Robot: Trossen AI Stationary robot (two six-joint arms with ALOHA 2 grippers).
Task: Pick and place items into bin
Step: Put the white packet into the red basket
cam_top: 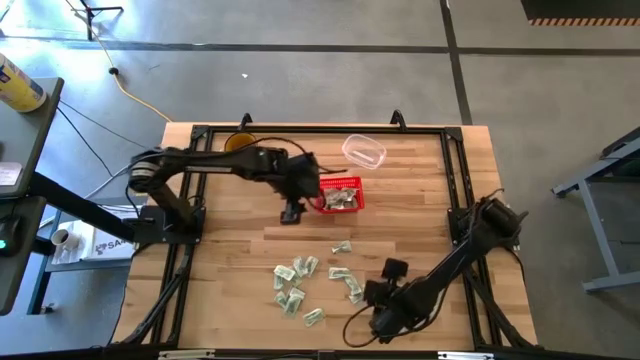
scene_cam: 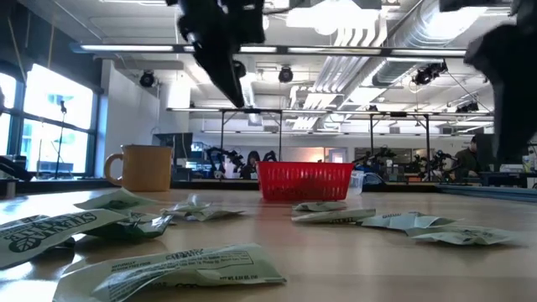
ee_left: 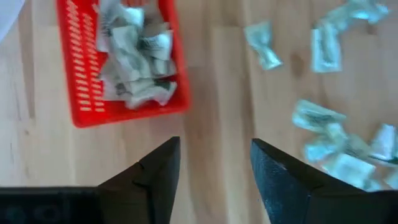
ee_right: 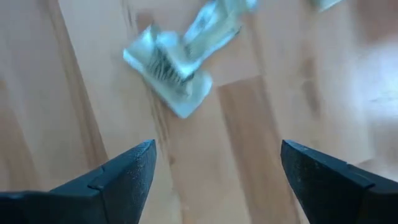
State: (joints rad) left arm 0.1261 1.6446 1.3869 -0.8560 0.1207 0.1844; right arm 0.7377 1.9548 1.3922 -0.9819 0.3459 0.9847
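**Both pincers open above the snack packets**

I am holding my left pincer (cam_top: 291,212) open and empty over the wooden surface (cam_top: 240,270), just beside the red basket (cam_top: 341,194). The basket is sitting toward the far middle of the surface, with several crumpled packets (ee_left: 137,56) lying inside it. My right pincer (cam_top: 392,270) is hanging near the front right, its fingers (ee_right: 124,180) spread wide with nothing between them, and one wrinkled packet (ee_right: 177,65) is lying on the wood just ahead of it. More loose packets (cam_top: 297,285) are lying scattered across the near half. The print on them is too blurred for me to read. An amber mug (scene_cam: 141,168) and a clear container (cam_top: 364,151) are standing at the far edge.
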